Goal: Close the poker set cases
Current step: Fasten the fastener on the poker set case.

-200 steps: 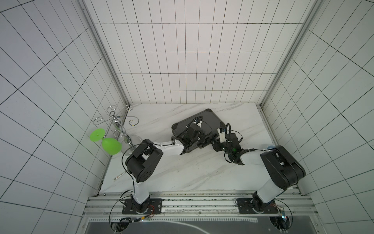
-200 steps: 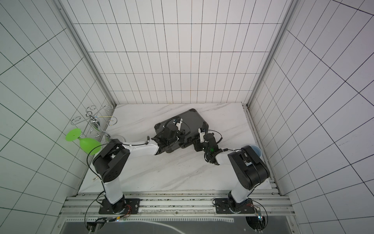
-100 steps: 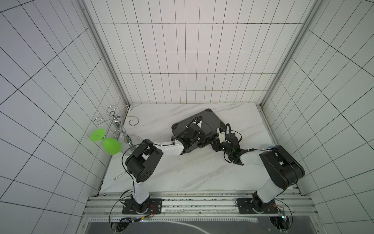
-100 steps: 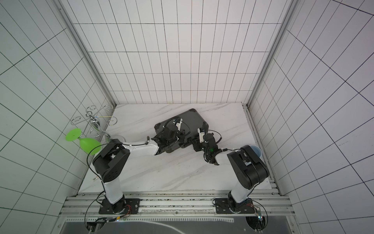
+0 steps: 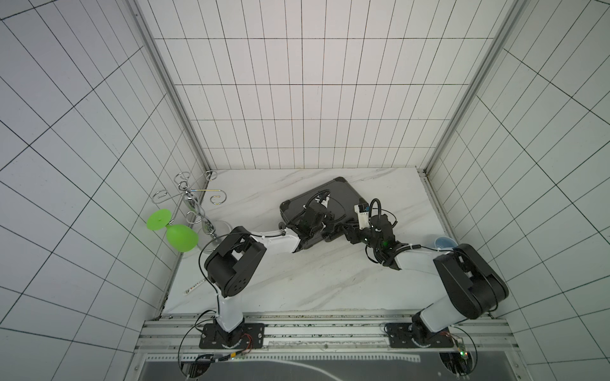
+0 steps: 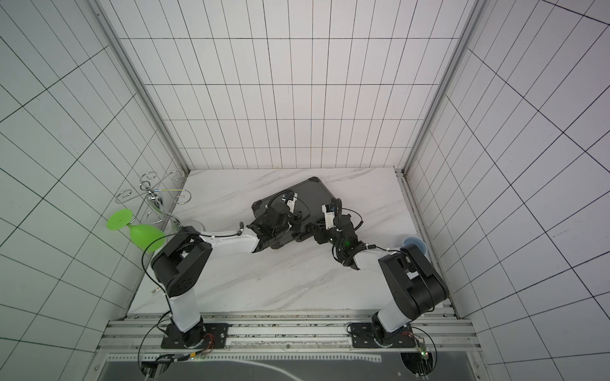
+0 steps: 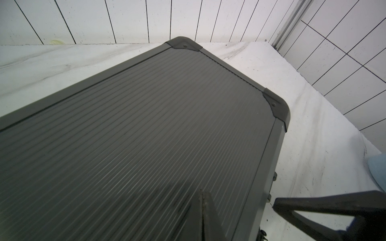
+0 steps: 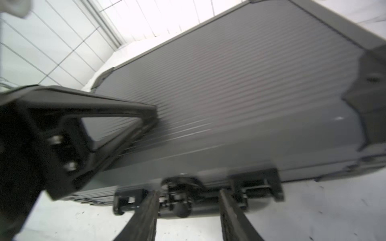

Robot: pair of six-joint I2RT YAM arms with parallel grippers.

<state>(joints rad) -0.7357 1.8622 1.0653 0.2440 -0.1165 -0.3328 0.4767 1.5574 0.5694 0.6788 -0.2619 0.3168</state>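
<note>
Little has changed over the last second (the left arm sits where it was, the right gripper has risen a little and its elbow has shifted). The case (image 5: 343, 194) lies flat on the table (image 5: 297, 280), toward the back and middle, and its ribbed lid is fully down as it was, with no chips or foam showing. The left gripper (image 7: 201, 210) is clenched with nothing in it, and its tip stays pressed on the lid near the front edge. The right gripper (image 8: 188, 208) keeps its jaws apart on either side of the front-edge hardware (image 8: 181, 200), which is blurred and may be the handle or a latch. No clear grip shows there.

Judged from that, the lid-closing part looks done and only latching is likely left. The left arm seems to be holding the lid down while the right lines up.

Counts:
- One case
- Two grippers, both at its front edge
- Latches: cannot count, too blurred
- One green glass (image 5: 180, 236), hung on one wire rack (image 5: 194, 204) by the left wall
- One blue cup (image 5: 444, 244), at the right wall, well apart from the case
</note>
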